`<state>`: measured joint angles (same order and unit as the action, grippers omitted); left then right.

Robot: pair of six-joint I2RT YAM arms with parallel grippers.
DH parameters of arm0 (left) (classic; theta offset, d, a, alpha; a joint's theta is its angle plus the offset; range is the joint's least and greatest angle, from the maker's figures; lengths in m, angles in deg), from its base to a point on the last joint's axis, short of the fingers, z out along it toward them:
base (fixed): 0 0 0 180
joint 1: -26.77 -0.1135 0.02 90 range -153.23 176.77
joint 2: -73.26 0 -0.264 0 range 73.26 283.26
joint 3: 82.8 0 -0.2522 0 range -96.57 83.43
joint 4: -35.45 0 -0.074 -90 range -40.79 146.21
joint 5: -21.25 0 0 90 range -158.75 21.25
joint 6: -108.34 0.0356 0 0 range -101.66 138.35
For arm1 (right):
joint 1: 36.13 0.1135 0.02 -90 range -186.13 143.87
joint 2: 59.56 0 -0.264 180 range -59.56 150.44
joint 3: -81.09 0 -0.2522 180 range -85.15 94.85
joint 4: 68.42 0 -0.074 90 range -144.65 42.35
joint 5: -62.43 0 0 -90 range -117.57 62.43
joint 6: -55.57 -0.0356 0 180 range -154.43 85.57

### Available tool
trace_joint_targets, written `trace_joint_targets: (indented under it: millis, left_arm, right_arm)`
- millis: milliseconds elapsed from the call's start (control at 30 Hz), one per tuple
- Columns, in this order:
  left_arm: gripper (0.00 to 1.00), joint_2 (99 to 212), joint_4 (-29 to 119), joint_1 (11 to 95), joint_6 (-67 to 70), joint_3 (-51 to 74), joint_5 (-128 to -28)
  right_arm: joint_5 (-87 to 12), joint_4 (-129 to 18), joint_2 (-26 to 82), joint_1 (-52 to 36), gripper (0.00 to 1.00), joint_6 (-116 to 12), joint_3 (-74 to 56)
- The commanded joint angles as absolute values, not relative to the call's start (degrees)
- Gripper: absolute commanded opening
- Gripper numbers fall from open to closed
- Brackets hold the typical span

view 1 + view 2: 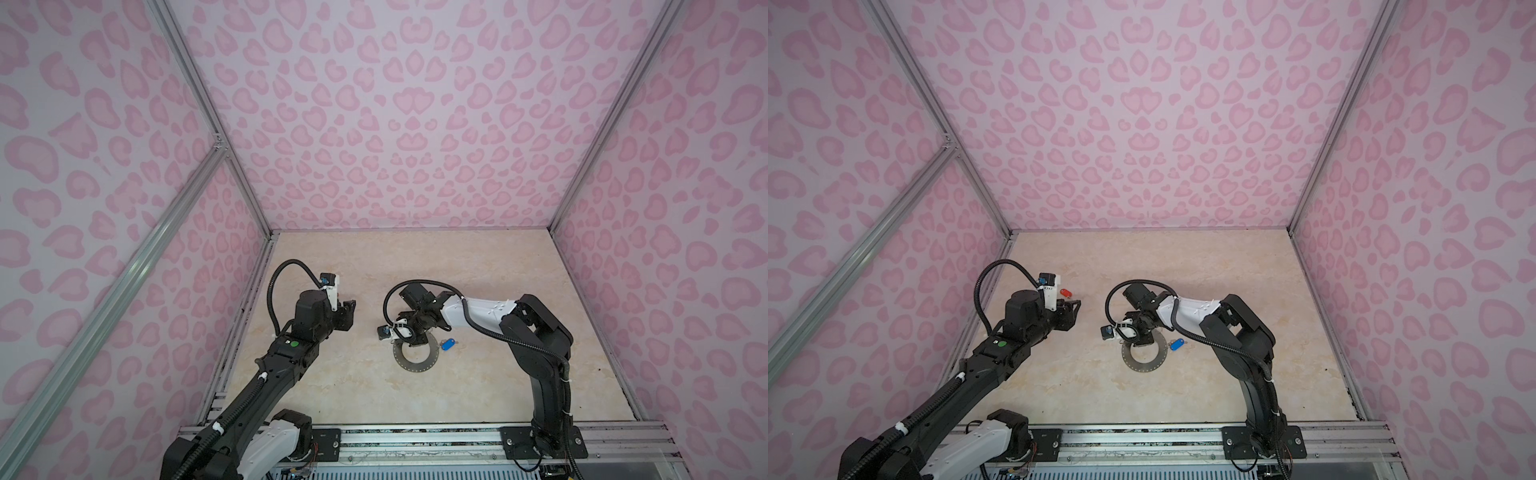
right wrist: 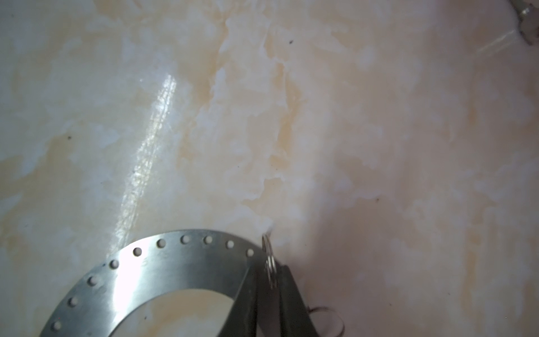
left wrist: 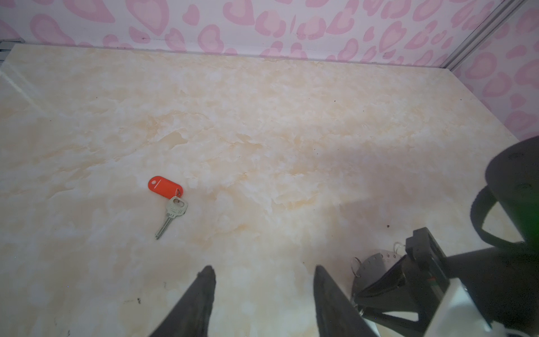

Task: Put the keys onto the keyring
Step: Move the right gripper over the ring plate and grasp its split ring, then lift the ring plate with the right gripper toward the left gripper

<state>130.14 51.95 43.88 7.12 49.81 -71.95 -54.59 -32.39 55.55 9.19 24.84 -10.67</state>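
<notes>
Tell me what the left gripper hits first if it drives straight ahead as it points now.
Probably bare table: the left gripper stands open, and the red-tagged key lies off to one side of its line. Depth is unclear.

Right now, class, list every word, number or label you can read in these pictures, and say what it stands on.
No text is legible anywhere.
Head of the key: stamped lettering, too blurred to read.
red tag: one white stroke, no lettering.
blue tag: too small to tell.
keyring: rim holes only, nothing readable.
</notes>
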Motion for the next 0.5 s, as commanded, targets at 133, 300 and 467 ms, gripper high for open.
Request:
trace_joint_targets:
  millis: [133, 300, 467]
  left_arm:
    - [0.55, 129.8, 51.0, 43.8, 8.5, 50.1, -72.8]
    - [0.54, 128.4, 50.6, 43.8, 10.9, 50.5, -74.2]
    - [0.52, 124.7, 49.7, 43.8, 15.3, 51.0, -80.2]
  right_arm:
    - [-55.8, -31.0, 56.0, 9.2, 0.02, 24.9, -10.3]
    - [-57.4, -31.0, 54.4, 8.9, 0.00, 24.0, -10.7]
    - [-65.7, -32.6, 47.9, 5.6, 0.00, 20.1, -13.1]
